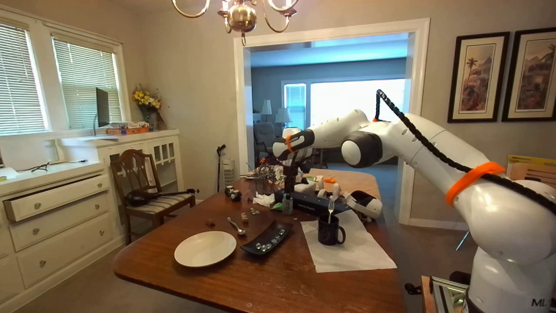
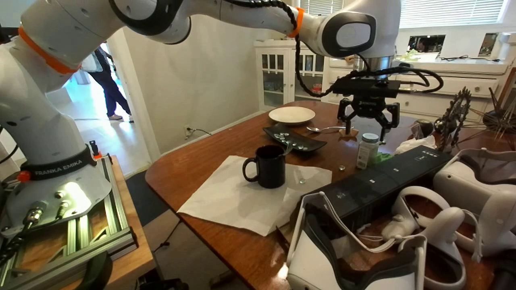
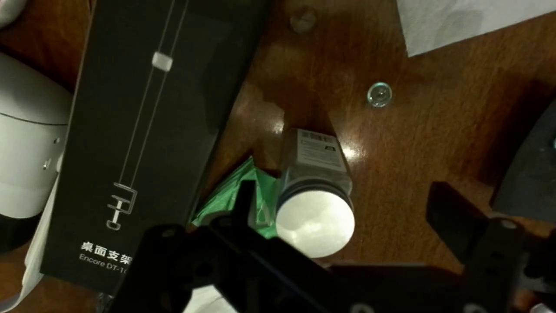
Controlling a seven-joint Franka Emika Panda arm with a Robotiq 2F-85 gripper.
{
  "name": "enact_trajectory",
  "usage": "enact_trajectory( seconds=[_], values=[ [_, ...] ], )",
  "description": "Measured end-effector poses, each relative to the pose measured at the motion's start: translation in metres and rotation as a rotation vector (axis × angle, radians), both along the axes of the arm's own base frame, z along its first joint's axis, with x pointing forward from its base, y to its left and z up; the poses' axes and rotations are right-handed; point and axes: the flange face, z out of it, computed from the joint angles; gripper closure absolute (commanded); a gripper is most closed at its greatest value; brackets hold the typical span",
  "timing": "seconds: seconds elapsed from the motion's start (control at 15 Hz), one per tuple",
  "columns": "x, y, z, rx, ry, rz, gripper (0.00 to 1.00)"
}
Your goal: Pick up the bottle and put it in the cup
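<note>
1. Below and beside the gripper (image 2: 365, 133), which is spread and grasping nothing, lies the long black box (image 3: 182, 152); lowering off-line could clip it.
2. Well apart from the gripper stands the black mug (image 2: 271, 168).
3. Beneath the gripper, seemingly off-centre between the jaws, the bottle (image 3: 316, 195) could tip if one touches first.
4. Away from the gripper, a utensil (image 1: 331, 205) in the mug might block entry; an exterior view shows it, the wrist view doesn't.

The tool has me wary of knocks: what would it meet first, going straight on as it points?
Probably the bottle, lid first: in the wrist view it shows below the open tool, between its fingers. One finger might brush the green wrapper; depth is unclear.
</note>
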Motion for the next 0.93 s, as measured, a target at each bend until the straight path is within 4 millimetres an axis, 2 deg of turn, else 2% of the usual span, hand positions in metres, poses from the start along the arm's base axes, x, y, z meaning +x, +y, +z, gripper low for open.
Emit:
enact_trajectory(
  seconds=[0.2,0.93],
  values=[
    [0.007,0.004,-0.004,-0.002,-0.011,-0.061,0.00],
    [0.011,-0.007,-0.027,-0.004,-0.027,-0.234,0.00]
  ],
)
